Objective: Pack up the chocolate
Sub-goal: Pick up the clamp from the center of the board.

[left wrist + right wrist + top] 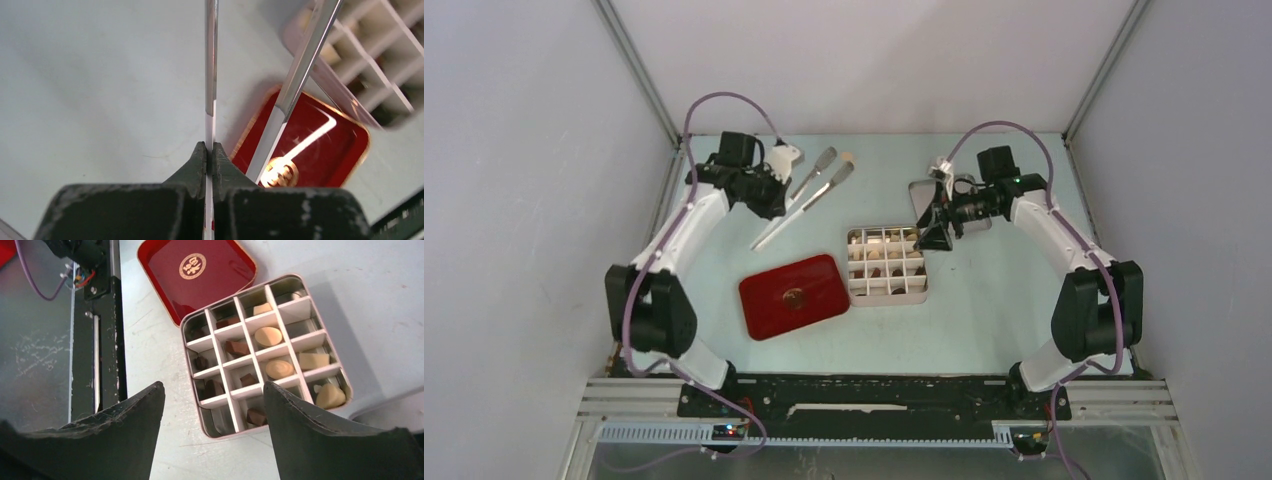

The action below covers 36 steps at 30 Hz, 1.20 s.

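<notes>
Cream and dark-brown chocolate (268,336), already down in the white-divided cells of the tin (886,299) at mid-table, mostly one piece to a cell. A few cells seemingly bare, so packing judged near its end.

Deep, narrow cells, hence the tongs (819,193) at 11 o'clock from the tin, slim enough to reach between dividers. Left gripper (210,149) clamped tight on one tong arm only, the other arm splayed free; probably just held, not ready to pinch.

Right gripper (214,386) at 1 o'clock of the tin, spread wide with nothing between the fingers, looking down on the cells.

Red tray (819,280) at 8 o'clock, just beside the tin and perhaps touching, gold emblem (793,297) up. Likely a separate serving tray, too long for the tin's lid.

Hard to make out:
- shiny flat thing (922,200) under the right arm, mostly covered
- corner cells, shadowed by the walls
- far ends of the tongs, cut off at the top of the left wrist view
</notes>
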Tool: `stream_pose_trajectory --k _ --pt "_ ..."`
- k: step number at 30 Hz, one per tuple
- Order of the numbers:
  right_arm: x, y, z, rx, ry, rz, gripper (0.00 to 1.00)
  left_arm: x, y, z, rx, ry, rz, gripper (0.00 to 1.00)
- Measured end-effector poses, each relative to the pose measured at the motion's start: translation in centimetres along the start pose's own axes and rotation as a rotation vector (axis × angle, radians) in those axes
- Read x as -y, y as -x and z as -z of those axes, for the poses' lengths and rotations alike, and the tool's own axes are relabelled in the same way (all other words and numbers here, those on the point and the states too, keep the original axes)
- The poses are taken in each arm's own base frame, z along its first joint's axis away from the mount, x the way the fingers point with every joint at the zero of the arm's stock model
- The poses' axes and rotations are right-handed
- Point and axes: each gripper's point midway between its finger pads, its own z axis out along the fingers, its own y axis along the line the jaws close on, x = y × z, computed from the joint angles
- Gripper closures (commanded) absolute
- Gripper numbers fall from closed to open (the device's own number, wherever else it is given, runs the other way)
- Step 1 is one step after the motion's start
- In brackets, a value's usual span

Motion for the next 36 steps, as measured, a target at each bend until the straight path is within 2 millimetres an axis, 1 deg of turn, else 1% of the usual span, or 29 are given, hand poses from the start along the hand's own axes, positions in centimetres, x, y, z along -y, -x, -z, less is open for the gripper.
stream_pose_trajectory --k 1,3,5,8,9,12,13,15,18,20,22,24,25,26,28,29,30,31,32,33,34,35,36 --pt "-0.3 -0.2 -0.5 -0.015 0.005 0.011 0.24 1.2 -0.2 0.7 0.016 -0.024 -0.044 1.00" --pt "-1.1 -0.3 -1.6 -0.044 0.018 0.047 0.23 3.9 -1.1 1.6 0.031 -0.086 -0.139 1.00" --pt "-1.9 -0.2 -2.6 -0.062 0.032 0.087 0.20 6.6 -2.1 1.6 0.025 -0.154 -0.219 1.00" --pt "-3.1 0.1 -3.7 -0.078 0.057 0.138 0.13 9.8 -3.5 1.2 -0.001 -0.248 -0.294 1.00" --pt "-3.3 0.1 -3.9 -0.081 0.065 0.144 0.11 10.6 -3.8 1.2 -0.007 -0.272 -0.312 1.00" --pt "-3.8 0.0 -4.4 -0.087 0.082 0.162 0.11 12.2 -4.0 1.2 -0.010 -0.322 -0.351 1.00" --pt "-3.9 0.1 -4.5 -0.087 0.087 0.170 0.12 12.5 -3.9 1.2 -0.007 -0.334 -0.358 1.00" --pt "-4.2 0.1 -4.7 -0.088 0.097 0.184 0.17 13.1 -3.9 1.2 -0.004 -0.353 -0.369 1.00" --pt "-4.6 0.1 -5.0 -0.085 0.117 0.196 0.29 13.8 -4.0 1.3 -0.002 -0.381 -0.378 1.00" --pt "-5.0 0.2 -5.2 -0.078 0.137 0.207 0.45 14.2 -4.2 1.2 -0.010 -0.400 -0.379 1.00" --pt "-5.4 0.3 -5.3 -0.074 0.153 0.213 0.73 14.6 -4.5 1.0 -0.020 -0.424 -0.373 1.00" --pt "-5.8 0.2 -5.4 -0.073 0.170 0.211 0.98 14.9 -4.7 0.9 -0.030 -0.444 -0.366 1.00" --pt "-5.8 0.2 -5.4 -0.072 0.177 0.213 1.00 15.1 -4.8 0.9 -0.033 -0.454 -0.363 1.00" --pt "-6.0 0.2 -5.4 -0.073 0.188 0.204 1.00 15.3 -4.9 0.9 -0.034 -0.464 -0.360 0.98" --pt "-6.1 0.4 -5.5 -0.074 0.207 0.190 1.00 15.5 -5.1 1.0 -0.038 -0.479 -0.353 0.88" --pt "-6.1 0.5 -5.6 -0.073 0.215 0.186 1.00 15.6 -5.1 1.0 -0.037 -0.484 -0.352 0.78" --pt "-6.0 0.6 -5.6 -0.072 0.221 0.179 1.00 15.6 -5.0 1.1 -0.035 -0.485 -0.348 0.62" --pt "-6.0 0.6 -5.5 -0.069 0.232 0.166 1.00 15.6 -4.9 1.1 -0.031 -0.483 -0.343 0.51" --pt "-6.1 0.6 -5.5 -0.064 0.241 0.156 1.00 15.7 -4.4 1.0 -0.015 -0.480 -0.330 0.42" --pt "-6.1 0.6 -5.4 -0.060 0.248 0.144 1.00 15.8 -3.6 1.0 0.019 -0.472 -0.311 0.33" --pt "-6.1 0.5 -5.2 -0.058 0.253 0.128 1.00 15.8 -2.5 1.1 0.069 -0.462 -0.292 0.07" --pt "-6.3 0.5 -5.1 -0.047 0.267 0.108 1.00 15.9 -1.4 1.3 0.132 -0.452 -0.267 0.01" --pt "-6.4 0.5 -4.9 -0.034 0.278 0.090 1.00 16.0 -0.6 1.6 0.181 -0.454 -0.242 0.00"
